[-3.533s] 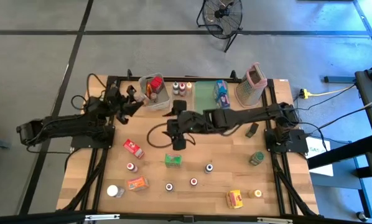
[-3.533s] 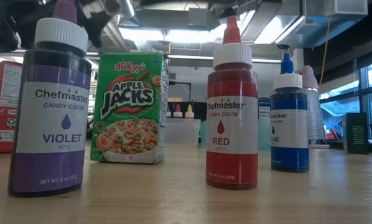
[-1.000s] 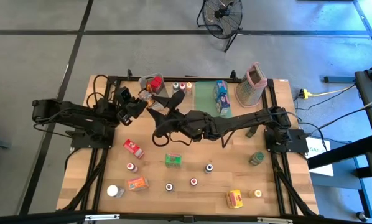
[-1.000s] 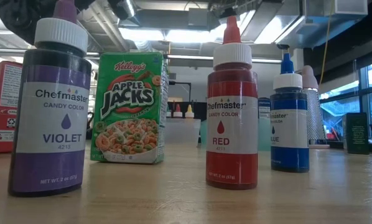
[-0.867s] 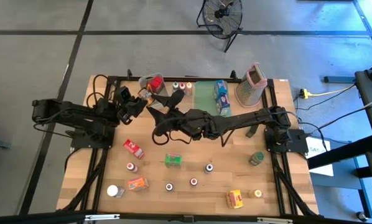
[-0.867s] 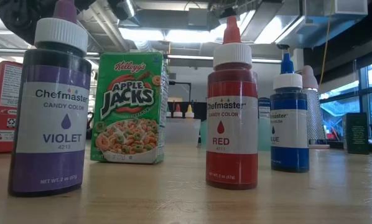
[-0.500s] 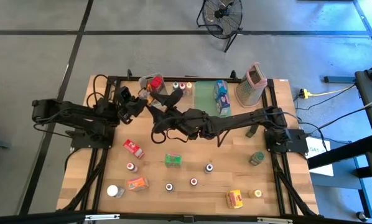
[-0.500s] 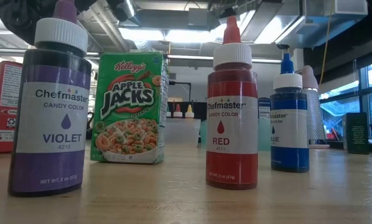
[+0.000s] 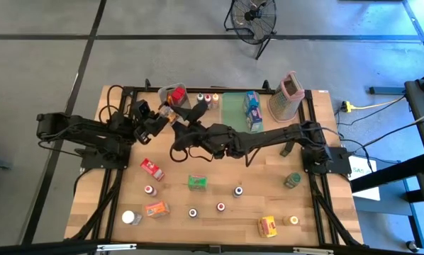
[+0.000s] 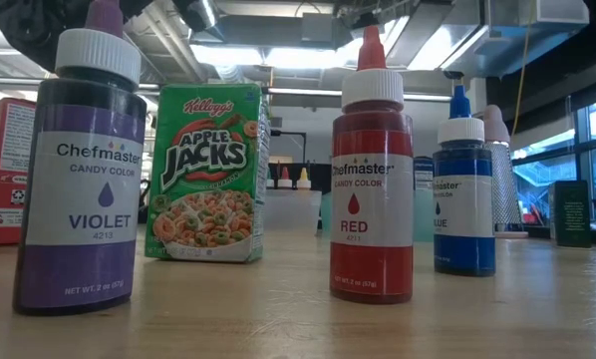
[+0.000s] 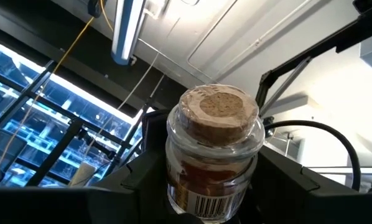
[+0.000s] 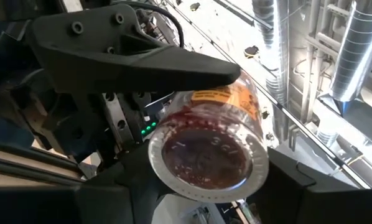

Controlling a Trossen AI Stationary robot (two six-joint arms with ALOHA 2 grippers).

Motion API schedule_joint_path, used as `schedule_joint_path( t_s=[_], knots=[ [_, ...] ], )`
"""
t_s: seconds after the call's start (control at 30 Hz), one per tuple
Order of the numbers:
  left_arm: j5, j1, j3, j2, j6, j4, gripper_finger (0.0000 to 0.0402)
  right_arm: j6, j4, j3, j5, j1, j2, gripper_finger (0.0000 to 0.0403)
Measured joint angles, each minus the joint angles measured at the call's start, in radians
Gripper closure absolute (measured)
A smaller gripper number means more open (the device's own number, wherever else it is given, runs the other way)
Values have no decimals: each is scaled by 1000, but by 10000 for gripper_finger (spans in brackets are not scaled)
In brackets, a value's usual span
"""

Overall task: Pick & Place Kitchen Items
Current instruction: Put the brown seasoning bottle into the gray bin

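Waiting nearest: violet bottle (image 10: 79, 170) and red bottle (image 10: 206, 175), upright on tabletop (image 10: 278, 314).
Passing mid-air: cork-topped jar (image 11: 214, 155), over far tabletop, clenched in left pincer (image 11: 211, 186).
Right pincer (image 12: 201, 180): flanking jar base; grip cannot be told.
Next: likely firm right hold, then left release.

- I see the jar (image 11: 212, 155) between both grippers, above the table (image 9: 318, 212), just in front of the bin (image 9: 175, 103).
- Grater (image 9: 288, 95) far right at back; tray (image 9: 233, 110) left of it.
- Small bottles and boxes scattered across the front.
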Motion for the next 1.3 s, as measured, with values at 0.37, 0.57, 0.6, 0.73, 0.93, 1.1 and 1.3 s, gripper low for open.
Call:
schedule_joint_path(
  t_s=[0.37, 0.57, 0.6, 0.73, 0.93, 1.1, 1.3],
  knots=[
    [8, 0, 1, 0, -3, 2, 207, -89, 42, 0, 45, 24, 0, 192],
    [-4, 0, 2, -2, -5, 8, 207, -123, 55, 0, 41, 25, 0, 192],
    [-2, 0, 2, -3, -5, 9, 207, -123, 52, 0, 32, 25, 0, 191],
    [4, 0, 2, -3, -5, 8, 207, -123, 50, 0, 6, 24, -2, 179],
    [0, 0, 1, -1, -5, 3, 207, -136, 53, 0, -13, 25, -3, 138],
    [-1, 0, 1, -1, -5, 3, 207, -139, 53, 0, -15, 25, -3, 122],
    [0, 0, 1, -1, -5, 3, 207, -142, 53, 0, -11, 22, -3, 136]
  ],
)
